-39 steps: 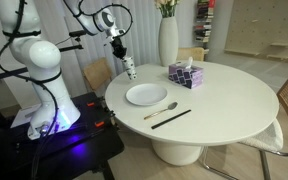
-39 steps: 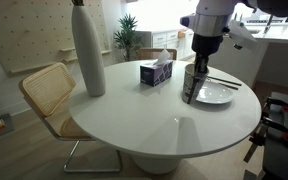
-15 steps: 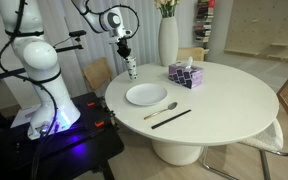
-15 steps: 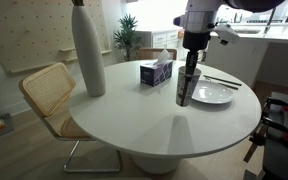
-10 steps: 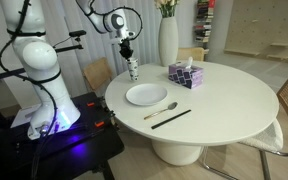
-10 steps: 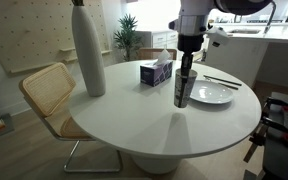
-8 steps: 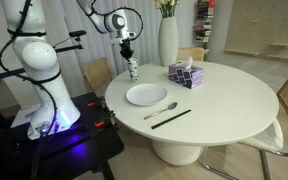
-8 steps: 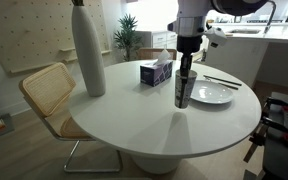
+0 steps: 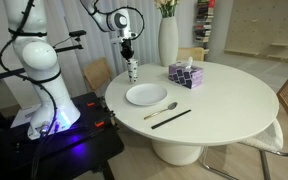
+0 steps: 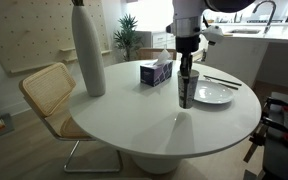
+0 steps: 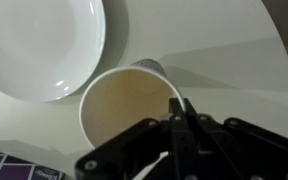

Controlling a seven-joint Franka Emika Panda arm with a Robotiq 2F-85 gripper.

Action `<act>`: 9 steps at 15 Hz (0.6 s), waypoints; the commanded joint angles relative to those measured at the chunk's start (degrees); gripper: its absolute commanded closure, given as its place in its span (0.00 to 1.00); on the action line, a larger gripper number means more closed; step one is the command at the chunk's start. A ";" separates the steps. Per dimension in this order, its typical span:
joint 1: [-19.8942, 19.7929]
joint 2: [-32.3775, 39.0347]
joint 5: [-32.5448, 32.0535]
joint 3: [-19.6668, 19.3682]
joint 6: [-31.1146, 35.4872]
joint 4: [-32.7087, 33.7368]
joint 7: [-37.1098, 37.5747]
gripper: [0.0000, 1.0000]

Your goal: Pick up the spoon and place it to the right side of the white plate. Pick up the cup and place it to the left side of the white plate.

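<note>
The dark, slim fingers are pinched tight on the rim of the cup, gripping the thin wall on one side. In both exterior views they point straight down, with the cup hanging upright beneath them.

The cup is a small cylinder, white outside with dark markings. From the wrist view its inside looks dull tan and its mouth is a clean circle. It is just beside the plate, near the rim of the bench on the robot's side. I cannot tell whether its base rests on the bench.

The plate is round, shallow, plain and glossy white. The spoon is slim and silvery, and lies on the plate's other side, close to it. A thin black stick lies alongside the spoon.

The bench is round, smooth and off-white. It also carries a tall, matte white vase and a purple patterned box.

A few seconds ago the fingers were slanted, and the cup hung tilted in front of the plate in an exterior view. Now both are upright and have moved slightly sideways. The plate, spoon and stick lie as before.
</note>
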 commanded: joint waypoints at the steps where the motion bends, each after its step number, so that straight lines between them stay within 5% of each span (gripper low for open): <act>1: -0.15 1.36 2.08 -0.18 -2.72 2.51 -0.93 0.99; 9: -0.29 3.45 3.50 -0.63 -2.50 2.83 -1.42 0.99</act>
